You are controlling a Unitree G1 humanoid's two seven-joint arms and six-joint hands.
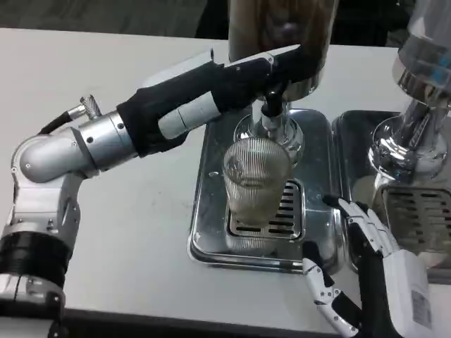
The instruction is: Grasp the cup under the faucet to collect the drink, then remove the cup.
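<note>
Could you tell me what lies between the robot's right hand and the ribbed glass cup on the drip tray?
In the head view, only the drip tray's slotted grate and raised steel rim separate the right hand from the cup; no other thing stands there.

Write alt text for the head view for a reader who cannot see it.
A ribbed clear cup stands on the grate of a steel drip tray beneath a dispenser's faucet, where the robot's left hand reaches to the tap. The right hand waits open beside the tray.

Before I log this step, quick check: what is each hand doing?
Left hand: at the dispenser's faucet above the cup; grip cannot be told.
Right hand: open, holding nothing.
</note>
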